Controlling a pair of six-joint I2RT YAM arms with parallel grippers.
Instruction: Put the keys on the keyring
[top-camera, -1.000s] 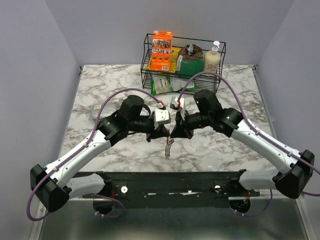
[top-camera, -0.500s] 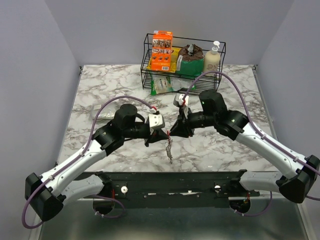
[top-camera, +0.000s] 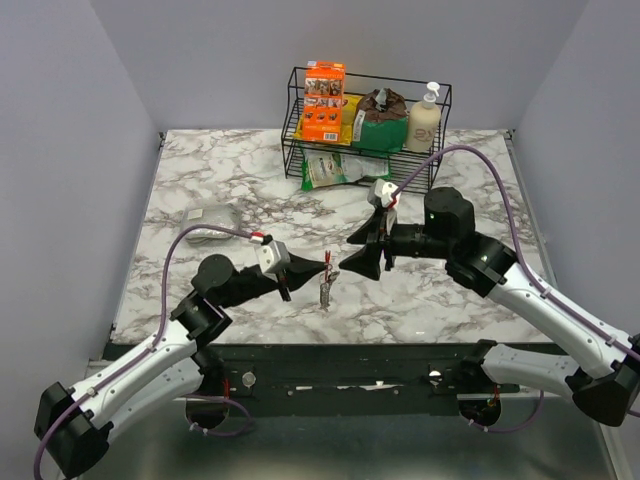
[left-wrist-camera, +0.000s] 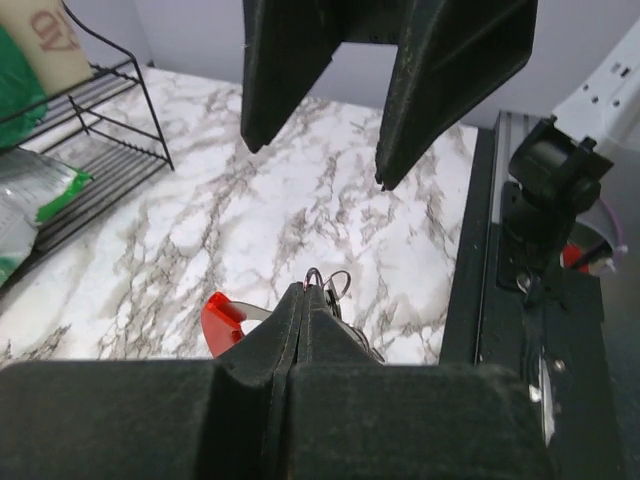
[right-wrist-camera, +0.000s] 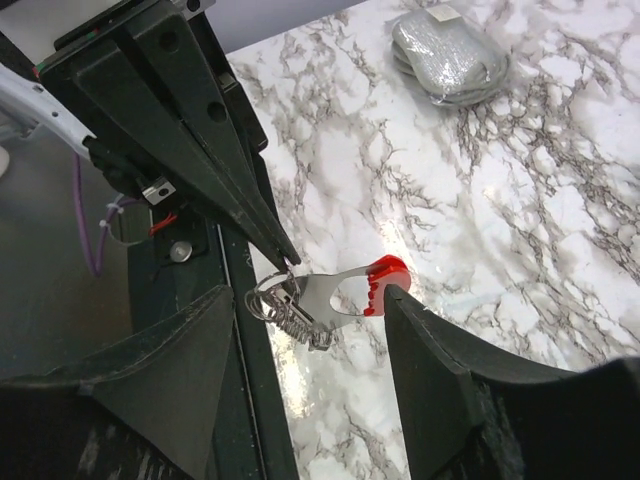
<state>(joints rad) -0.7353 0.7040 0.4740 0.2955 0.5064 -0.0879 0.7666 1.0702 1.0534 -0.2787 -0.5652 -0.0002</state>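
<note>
My left gripper (top-camera: 324, 266) is shut on a thin wire keyring (right-wrist-camera: 263, 296), pinching it at the fingertips (left-wrist-camera: 305, 292). From the keyring hang a bunch of slim silver keys (right-wrist-camera: 303, 322) and a flat silver tag with a red end (right-wrist-camera: 384, 273); from above the bunch (top-camera: 326, 290) dangles over the marble near the table's front. My right gripper (top-camera: 344, 256) faces the left one, open. Its fingers (right-wrist-camera: 440, 380) stand just to the right of the bunch without touching it. The left wrist view shows the ring's loop (left-wrist-camera: 330, 280) and the red end (left-wrist-camera: 222, 318) past my shut fingers.
A black wire basket (top-camera: 296, 130) at the back holds an orange box, a green pack and a soap bottle (top-camera: 426, 115). A green bag (top-camera: 335, 170) lies in front of it. A grey pouch (top-camera: 205, 222) sits at the left. A black rail (top-camera: 350, 355) runs along the table's near edge.
The right gripper has opened and risen a little, letting go of the bunch. The left arm has turned its gripper, still holding the keyring.
</note>
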